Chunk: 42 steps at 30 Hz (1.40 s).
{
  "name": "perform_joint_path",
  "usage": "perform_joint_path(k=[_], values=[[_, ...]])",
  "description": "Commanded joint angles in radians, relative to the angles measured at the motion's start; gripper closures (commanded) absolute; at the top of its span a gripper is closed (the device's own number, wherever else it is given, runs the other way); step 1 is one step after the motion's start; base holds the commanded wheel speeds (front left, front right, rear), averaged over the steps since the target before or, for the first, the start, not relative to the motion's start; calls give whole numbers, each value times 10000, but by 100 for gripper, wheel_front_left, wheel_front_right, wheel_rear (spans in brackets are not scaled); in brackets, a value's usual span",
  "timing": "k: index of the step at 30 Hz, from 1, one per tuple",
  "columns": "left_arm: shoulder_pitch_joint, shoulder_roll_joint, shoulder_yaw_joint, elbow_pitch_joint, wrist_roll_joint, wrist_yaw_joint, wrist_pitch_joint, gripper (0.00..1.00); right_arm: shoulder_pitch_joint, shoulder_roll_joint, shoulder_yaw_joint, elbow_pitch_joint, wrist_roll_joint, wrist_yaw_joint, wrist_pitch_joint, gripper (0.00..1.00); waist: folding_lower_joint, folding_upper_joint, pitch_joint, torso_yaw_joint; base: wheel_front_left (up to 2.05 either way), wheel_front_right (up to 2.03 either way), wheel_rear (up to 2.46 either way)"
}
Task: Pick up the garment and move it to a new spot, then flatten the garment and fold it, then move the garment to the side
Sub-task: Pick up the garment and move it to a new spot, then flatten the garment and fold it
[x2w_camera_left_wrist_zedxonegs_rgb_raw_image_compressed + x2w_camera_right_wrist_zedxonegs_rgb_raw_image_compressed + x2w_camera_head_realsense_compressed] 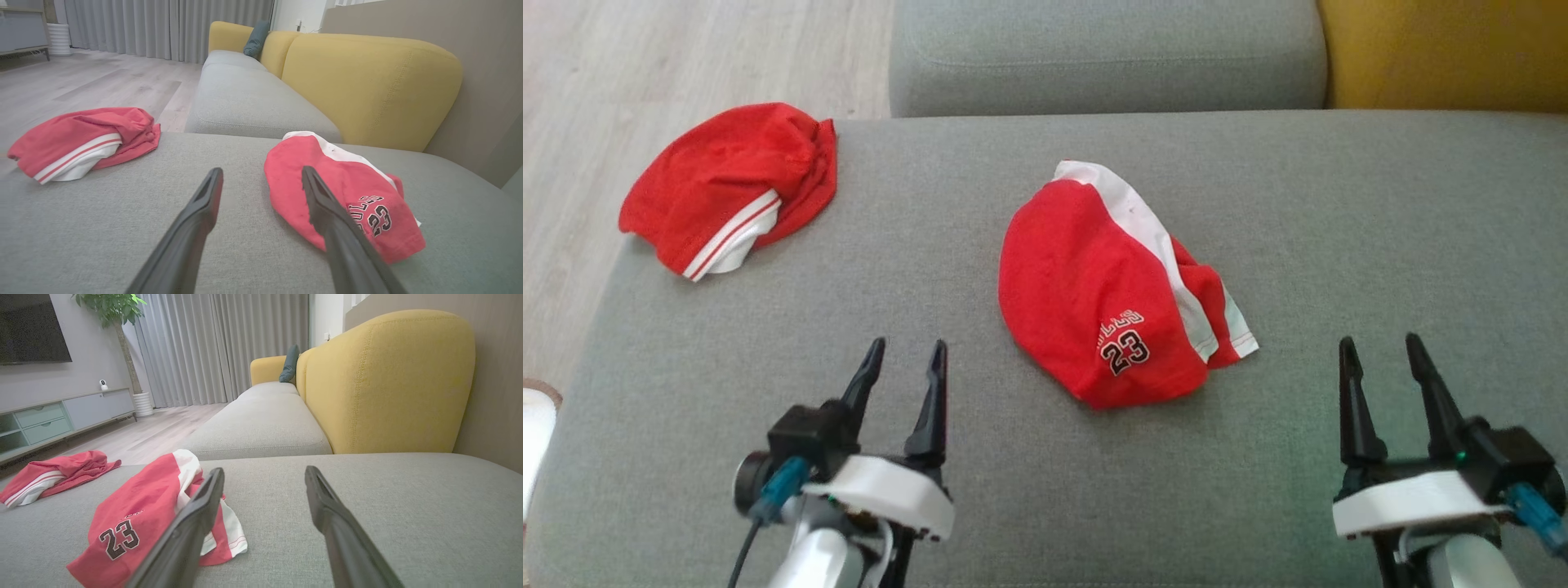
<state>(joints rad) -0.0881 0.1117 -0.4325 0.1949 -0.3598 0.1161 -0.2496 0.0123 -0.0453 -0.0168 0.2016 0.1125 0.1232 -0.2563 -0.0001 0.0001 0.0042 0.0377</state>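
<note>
- Grey sofa cushion (1045, 490): broad, flat seat.
- Red garment numbered 23 (1094, 294): crumpled near the centre, slightly toward 1 o'clock.
- Red garment with white stripes (727, 188): bunched at 10 o'clock, on the corner.

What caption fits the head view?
Open left claw and right claw flank a crumpled red 23 garment on a grey sofa; a second red garment lies far left.

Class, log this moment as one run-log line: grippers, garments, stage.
left gripper: open, empty | right gripper: open, empty | numbered garment: crumpled, centre of sofa | second garment: crumpled, far left | stage: pickup not begun
</note>
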Motion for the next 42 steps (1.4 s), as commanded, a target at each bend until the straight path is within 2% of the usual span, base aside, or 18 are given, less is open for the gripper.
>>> perform_joint_path(k=[1, 14, 42], values=[[-315, 113, 458, -391, 118, 20, -121, 0, -164, -49, 181, -308, 59, 75, -55, 0, 1, -1, -30, 14, 0, 0, 0], [667, -74, 1322, -416, 744, -124, -122, 0, 96, -49, 261, -185, 243, 75, -55, 0, 1, -1, -214, 15, 0, 0, 0], [741, -471, 1788, -51, 1155, -561, -122, 0, 41, -49, 279, -188, 236, 75, -55, 0, 1, -1, -165, 69, 0, 0, 0]])
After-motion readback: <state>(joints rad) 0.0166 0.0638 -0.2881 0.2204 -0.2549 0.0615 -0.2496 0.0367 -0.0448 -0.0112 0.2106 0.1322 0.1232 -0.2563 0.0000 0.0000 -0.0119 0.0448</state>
